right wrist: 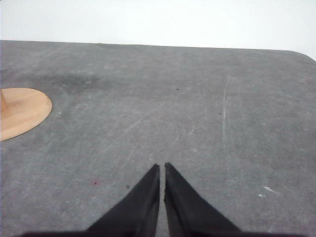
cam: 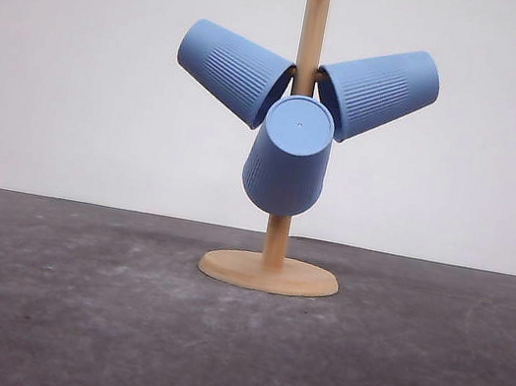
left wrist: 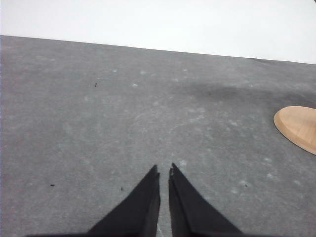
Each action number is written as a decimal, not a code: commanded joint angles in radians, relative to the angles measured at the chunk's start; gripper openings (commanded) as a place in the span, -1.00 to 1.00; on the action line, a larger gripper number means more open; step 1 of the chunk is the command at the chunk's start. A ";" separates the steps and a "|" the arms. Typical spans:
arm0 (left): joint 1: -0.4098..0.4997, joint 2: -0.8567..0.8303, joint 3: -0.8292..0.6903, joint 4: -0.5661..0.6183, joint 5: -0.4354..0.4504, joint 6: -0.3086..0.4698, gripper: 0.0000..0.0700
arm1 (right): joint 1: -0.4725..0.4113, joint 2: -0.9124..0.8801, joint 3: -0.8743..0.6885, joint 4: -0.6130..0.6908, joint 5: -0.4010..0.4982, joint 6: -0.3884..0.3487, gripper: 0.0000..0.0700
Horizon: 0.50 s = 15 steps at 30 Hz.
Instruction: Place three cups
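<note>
All three cups hang on a wooden cup tree [cam: 309, 52] standing on the grey table [cam: 67, 309]. Taking the post as the centre of a dial in the front view, the left cup [cam: 232, 72] points out toward ten o'clock, its mouth against the post. The right cup [cam: 378, 91] points toward two o'clock in the same way. The front cup [cam: 289, 157] hangs at six o'clock, flat base facing the camera, covering part of the post. The tree's round base [cam: 269, 273] rests flat on the table.

The left gripper [left wrist: 164, 172] hovers over bare tabletop with its jaws nearly together, holding nothing. The right gripper [right wrist: 162, 168] is likewise drawn narrow and empty above the table.
</note>
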State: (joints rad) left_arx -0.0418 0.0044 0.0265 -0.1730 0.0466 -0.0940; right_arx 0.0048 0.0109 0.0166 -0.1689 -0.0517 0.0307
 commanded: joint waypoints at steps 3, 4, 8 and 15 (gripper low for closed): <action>-0.001 0.000 -0.013 0.016 -0.002 0.003 -0.97 | -0.001 -0.002 -0.004 0.012 0.001 0.010 -0.95; -0.001 0.000 -0.013 0.016 -0.002 0.003 -0.97 | -0.001 -0.002 -0.004 0.012 0.001 0.010 -0.95; -0.001 0.000 -0.013 0.016 -0.002 0.003 -0.97 | -0.001 -0.002 -0.004 0.012 0.001 0.010 -0.95; -0.001 0.000 -0.013 0.016 -0.002 0.003 -0.97 | -0.001 -0.002 -0.004 0.012 0.001 0.010 -0.95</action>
State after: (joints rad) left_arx -0.0418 0.0044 0.0265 -0.1730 0.0465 -0.0940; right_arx 0.0048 0.0109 0.0166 -0.1688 -0.0517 0.0307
